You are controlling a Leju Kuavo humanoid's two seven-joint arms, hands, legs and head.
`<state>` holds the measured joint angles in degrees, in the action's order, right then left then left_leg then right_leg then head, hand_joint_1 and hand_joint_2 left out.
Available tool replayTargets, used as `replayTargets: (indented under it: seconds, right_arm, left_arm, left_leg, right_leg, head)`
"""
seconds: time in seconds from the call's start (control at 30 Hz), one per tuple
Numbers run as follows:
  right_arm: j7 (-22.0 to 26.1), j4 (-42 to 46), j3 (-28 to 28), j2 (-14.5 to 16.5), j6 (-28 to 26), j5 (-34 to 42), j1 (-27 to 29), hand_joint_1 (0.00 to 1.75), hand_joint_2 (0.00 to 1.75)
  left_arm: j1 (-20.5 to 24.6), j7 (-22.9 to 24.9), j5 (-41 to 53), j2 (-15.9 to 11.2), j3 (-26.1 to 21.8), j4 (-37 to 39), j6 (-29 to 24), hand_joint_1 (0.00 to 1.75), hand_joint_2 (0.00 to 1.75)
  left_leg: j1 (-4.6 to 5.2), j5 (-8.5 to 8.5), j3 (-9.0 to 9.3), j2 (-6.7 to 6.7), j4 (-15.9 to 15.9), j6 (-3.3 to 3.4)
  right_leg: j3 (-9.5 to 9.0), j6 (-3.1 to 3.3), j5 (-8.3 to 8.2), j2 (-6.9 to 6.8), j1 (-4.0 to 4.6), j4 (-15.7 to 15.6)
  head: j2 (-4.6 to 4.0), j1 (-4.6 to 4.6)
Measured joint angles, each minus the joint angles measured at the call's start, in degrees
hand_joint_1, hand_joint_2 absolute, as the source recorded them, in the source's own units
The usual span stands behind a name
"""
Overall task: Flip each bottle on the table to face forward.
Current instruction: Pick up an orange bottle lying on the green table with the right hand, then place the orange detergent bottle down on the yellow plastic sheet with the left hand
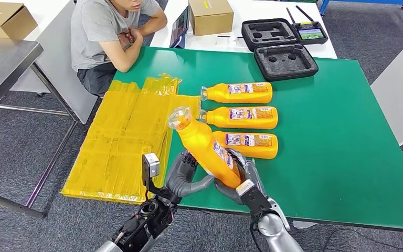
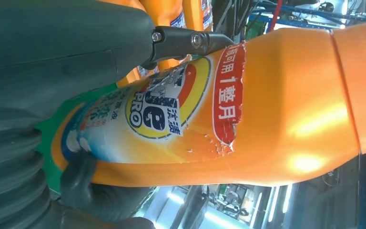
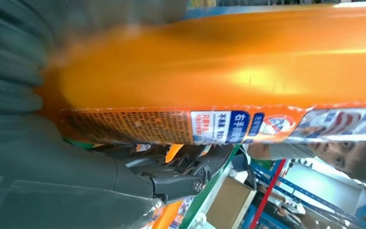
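Four orange bottles occupy the green table (image 1: 341, 131), and one of them — the lifted bottle (image 1: 205, 148) — is raised off the surface at the near edge, tilted with its clear cap (image 1: 179, 117) pointing up and away toward the yellow plastic sheet (image 1: 126, 142). One hand grasps it around its lower half: the left hand (image 1: 186, 176) is open beside it on the robot's left, while the right hand (image 1: 241, 176) supports the base from the other side. The one-handed hold appears chosen to let the bottle be rolled about its long axis, since the left wrist view shows the main printed label (image 2: 171, 105) turned toward that hand, and the right wrist view shows the small-print back panel (image 3: 171, 126) toward the other.

Three bottles lie on their sides in a neat column just beyond the hands — the far bottle (image 1: 239, 93), the middle bottle (image 1: 241, 117) and the near bottle (image 1: 249, 144) — caps all pointing to the robot's left, labels up, which suggests they serve as the pattern for the fourth. The near one lies just beside the lifted bottle's lower end, partly hidden by it.

A person (image 1: 110, 37) sits at the table's far corner with arms folded on its edge, apparently watching. Behind the column rest two black foam cases (image 1: 286, 60), a handheld controller (image 1: 309, 32) and a cardboard box (image 1: 210, 16).
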<state>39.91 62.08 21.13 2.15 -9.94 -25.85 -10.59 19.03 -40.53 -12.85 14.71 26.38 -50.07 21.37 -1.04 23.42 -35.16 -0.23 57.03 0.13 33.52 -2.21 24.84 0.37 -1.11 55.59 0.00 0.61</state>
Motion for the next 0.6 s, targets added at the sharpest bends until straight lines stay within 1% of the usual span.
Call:
replayTargets:
  seconds: [0.23,0.6]
  right_arm:
    - [0.04,-2.69,2.25,0.62,-0.88,0.82,-1.18,1.74,1.75]
    - [0.15,-3.62,4.35,0.75,-1.65,0.9,-1.32,1.74,1.75]
  left_arm:
    - [0.68,0.05,0.02,0.04,-0.39,0.84,-1.15,0.0,1.75]
    - [1.0,0.08,0.3,0.11,-1.27,1.18,-1.66,0.0,1.75]
  left_leg:
    - [0.0,0.0,-0.01,0.0,0.0,0.0]
    - [0.0,0.0,-0.01,0.0,0.0,0.0]
  right_leg:
    - [0.01,0.0,0.0,0.0,-0.01,0.0]
    - [0.03,0.0,0.0,0.0,0.0,0.0]
  head:
    - [0.0,-0.01]
    - [-0.01,0.0]
